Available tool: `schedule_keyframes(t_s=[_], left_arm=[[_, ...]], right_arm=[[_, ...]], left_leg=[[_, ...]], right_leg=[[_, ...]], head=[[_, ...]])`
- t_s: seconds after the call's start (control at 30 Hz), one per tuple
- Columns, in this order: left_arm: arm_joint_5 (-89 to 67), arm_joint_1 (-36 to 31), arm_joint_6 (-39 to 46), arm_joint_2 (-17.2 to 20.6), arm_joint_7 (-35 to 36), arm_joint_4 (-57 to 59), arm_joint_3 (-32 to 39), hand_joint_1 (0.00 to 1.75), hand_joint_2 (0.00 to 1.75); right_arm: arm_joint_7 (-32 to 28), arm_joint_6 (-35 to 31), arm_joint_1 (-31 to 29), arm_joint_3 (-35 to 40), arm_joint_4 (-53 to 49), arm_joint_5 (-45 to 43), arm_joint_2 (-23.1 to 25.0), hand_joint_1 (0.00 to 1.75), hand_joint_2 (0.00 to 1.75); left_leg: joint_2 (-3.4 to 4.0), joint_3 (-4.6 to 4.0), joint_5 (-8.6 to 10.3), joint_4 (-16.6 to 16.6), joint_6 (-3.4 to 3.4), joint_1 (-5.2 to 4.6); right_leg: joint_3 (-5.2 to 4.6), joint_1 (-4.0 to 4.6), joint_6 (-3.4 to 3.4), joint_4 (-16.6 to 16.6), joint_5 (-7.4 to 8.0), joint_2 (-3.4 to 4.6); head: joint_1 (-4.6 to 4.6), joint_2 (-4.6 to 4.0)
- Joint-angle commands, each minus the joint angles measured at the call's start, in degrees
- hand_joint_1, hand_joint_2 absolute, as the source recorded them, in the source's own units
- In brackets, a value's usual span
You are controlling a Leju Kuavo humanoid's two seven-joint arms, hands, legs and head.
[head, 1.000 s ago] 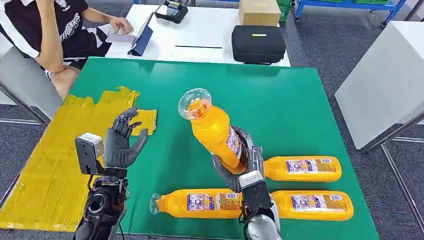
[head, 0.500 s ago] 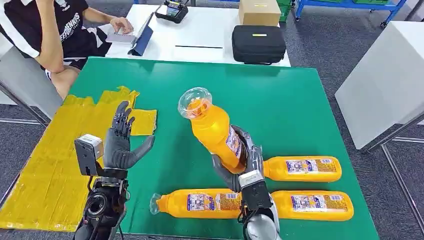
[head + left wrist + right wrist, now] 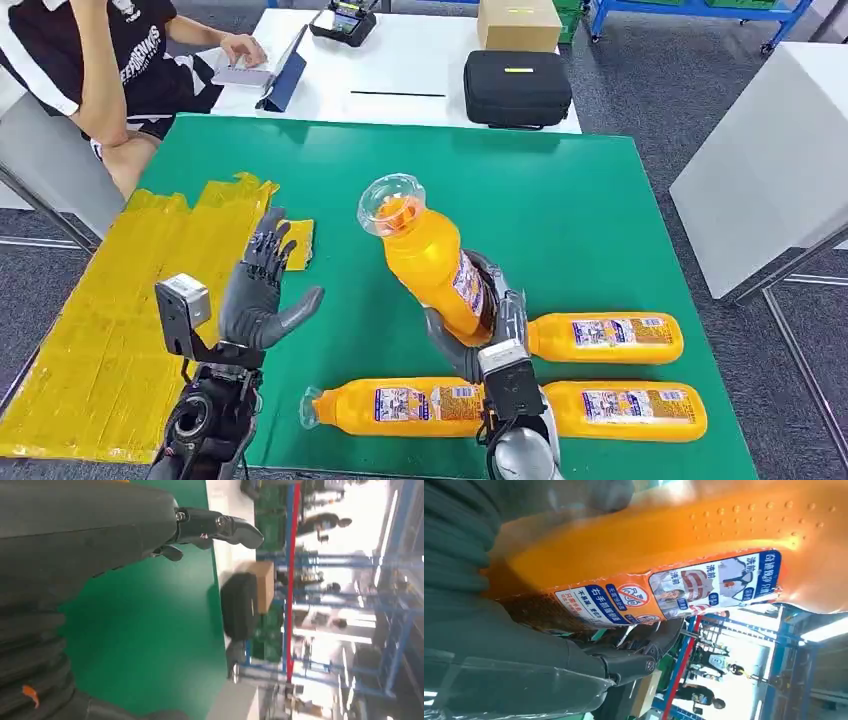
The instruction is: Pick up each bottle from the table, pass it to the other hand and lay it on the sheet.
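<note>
The label [image 3: 669,592] on the orange bottle [image 3: 432,262] gripped in the right hand [image 3: 480,330] carries Chinese print: "右手抓握前端" in white on blue, and "洗前" by small pictures. Labels on the three bottles lying beside that hand are too small to read.

My left hand [image 3: 258,300] is dark grey, with black segmented fingers [image 3: 268,250] and a thick grey thumb. A silver box-shaped camera sits at each wrist, above black cabled forearm housings. My right hand [image 3: 480,325] is the same grey, with a ribbed grey cover behind it.
</note>
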Motion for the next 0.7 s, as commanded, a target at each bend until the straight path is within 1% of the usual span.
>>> schedule_keyframes(t_s=[0.03,0.07,0.13,0.17,0.2,0.23,0.27,0.3,0.33,0.37,0.4,0.5,0.53,0.57,0.6,0.63,0.7], left_arm=[[4.1,1.6,-6.5,3.9,0.0,-3.6,-4.2,0.0,1.75],[4.3,1.5,-7.1,4.1,0.0,-4.1,-4.6,0.0,1.75],[4.4,0.9,-7.6,4.1,0.2,-4.4,-5.4,0.0,1.75],[4.3,0.3,-7.8,4.1,0.2,-4.4,-6.0,0.0,1.75],[4.2,-0.1,-7.8,4.1,0.4,-4.4,-6.3,0.0,1.75],[4.2,-0.6,-7.7,4.1,0.8,-4.5,-6.7,0.0,1.75],[4.3,-1.1,-7.6,4.1,1.0,-4.4,-7.0,0.0,1.75],[4.4,-1.4,-7.4,4.0,1.2,-4.2,-7.0,0.0,1.75],[4.5,-1.6,-7.3,4.0,1.3,-3.9,-7.2,0.0,1.75],[4.6,-1.9,-7.2,4.0,1.5,-3.5,-7.3,0.0,1.75],[4.6,-1.9,-7.2,4.0,1.5,-3.5,-7.3,0.0,1.75],[4.5,-2.4,-7.3,4.0,1.5,-2.9,-7.4,0.0,1.75],[4.5,-2.4,-7.3,4.0,1.5,-2.9,-7.4,0.0,1.75],[4.5,-2.5,-7.3,4.0,1.5,-2.8,-7.3,0.0,1.75],[4.5,-2.5,-7.3,4.0,1.5,-2.8,-7.3,0.0,1.75],[4.5,-2.5,-7.3,4.0,1.5,-2.8,-7.3,0.0,1.75],[4.5,-2.5,-7.3,4.0,1.5,-2.8,-7.3,0.0,1.75]], right_arm=[[-1.0,0.1,-6.3,1.0,9.9,-0.3,0.0,1.75,1.75],[-1.7,0.7,-7.7,1.6,11.9,-0.9,0.1,1.75,1.75],[-2.7,1.6,-11.0,3.1,16.2,-1.7,0.9,1.75,1.75],[-3.1,1.7,-13.1,4.0,18.8,-2.4,1.5,1.75,1.75],[-3.0,2.0,-14.0,4.5,19.7,-2.6,1.9,1.75,1.75],[-2.9,1.9,-15.4,5.1,21.0,-2.8,2.5,1.75,1.75],[-2.7,2.5,-16.7,5.8,22.1,-3.2,2.8,1.75,1.75],[-2.5,2.7,-17.4,6.0,22.6,-3.3,3.1,1.75,1.75],[-2.1,2.9,-18.2,6.4,23.6,-3.6,3.4,1.75,1.75],[-1.8,2.9,-18.9,6.7,24.3,-3.7,3.6,1.75,1.75],[-1.8,2.9,-18.9,6.7,24.3,-3.7,3.6,1.75,1.75],[-1.7,3.1,-19.6,6.9,25.4,-3.8,4.0,1.75,1.75],[-1.7,3.1,-19.6,6.9,25.4,-3.8,4.0,1.75,1.75],[-1.7,3.1,-19.5,6.9,25.5,-3.8,4.0,1.75,1.75],[-1.7,3.1,-19.5,6.9,25.5,-3.8,4.0,1.75,1.75],[-1.7,3.1,-19.5,6.9,25.5,-3.8,4.0,1.75,1.75],[-1.7,3.1,-19.5,6.9,25.5,-3.8,4.0,1.75,1.75]], left_leg=[[0.23,0.35,-0.14,-0.1,-0.1,0.0],[0.2,0.23,-0.08,-0.1,-0.08,0.02],[0.29,0.46,-0.18,0.0,-0.13,0.01],[0.29,0.31,-0.11,0.0,-0.1,0.01],[0.25,0.17,-0.05,0.0,-0.07,0.03],[0.35,0.35,-0.12,0.0,-0.12,0.01],[0.26,0.19,-0.05,0.0,-0.09,0.03],[0.28,0.33,-0.09,0.0,-0.12,0.01],[0.2,0.21,-0.02,0.0,-0.09,0.01],[0.23,0.34,-0.06,0.0,-0.13,0.01],[0.17,0.23,0.0,0.0,-0.08,0.02],[0.16,0.38,-0.05,-0.1,-0.11,0.0],[0.11,0.25,0.0,0.0,-0.07,0.01],[0.12,0.4,-0.06,-0.1,-0.11,0.0],[0.09,0.27,-0.01,-0.1,-0.07,0.0],[0.13,0.43,-0.08,-0.1,-0.1,0.0],[0.07,0.19,0.02,-0.1,-0.06,0.01]], right_leg=[[0.27,0.02,-0.09,0.0,-0.08,0.14],[0.17,0.03,-0.07,-0.1,-0.02,0.13],[0.36,0.03,-0.13,0.0,-0.11,0.16],[0.21,0.03,-0.09,0.0,-0.03,0.2],[0.1,0.04,-0.07,0.0,0.03,0.18],[0.23,0.03,-0.11,0.0,-0.03,0.24],[0.12,0.04,-0.08,0.0,0.02,0.19],[0.22,0.03,-0.12,0.0,-0.04,0.18],[0.13,0.03,-0.09,0.0,0.0,0.12],[0.24,0.03,-0.12,0.0,-0.05,0.12],[0.16,0.03,-0.09,0.0,-0.01,0.08],[0.31,0.02,-0.1,0.0,-0.07,0.05],[0.2,0.02,-0.07,0.0,-0.02,0.03],[0.34,0.02,-0.11,0.0,-0.09,0.01],[0.23,0.01,-0.07,0.0,-0.04,0.0],[0.37,0.02,-0.11,0.0,-0.1,0.01],[0.16,0.01,-0.06,0.0,-0.01,0.0]], head=[[-0.02,0.0],[0.0,0.0],[-0.02,0.0],[0.0,0.0],[-0.02,0.0],[-0.02,0.0],[-0.02,0.0],[-0.02,0.0],[-0.02,0.0],[0.0,0.0],[-0.02,0.0],[-0.02,0.0],[-0.02,0.0],[0.0,0.0],[-0.02,0.0],[-0.02,0.0],[-0.02,0.0]])
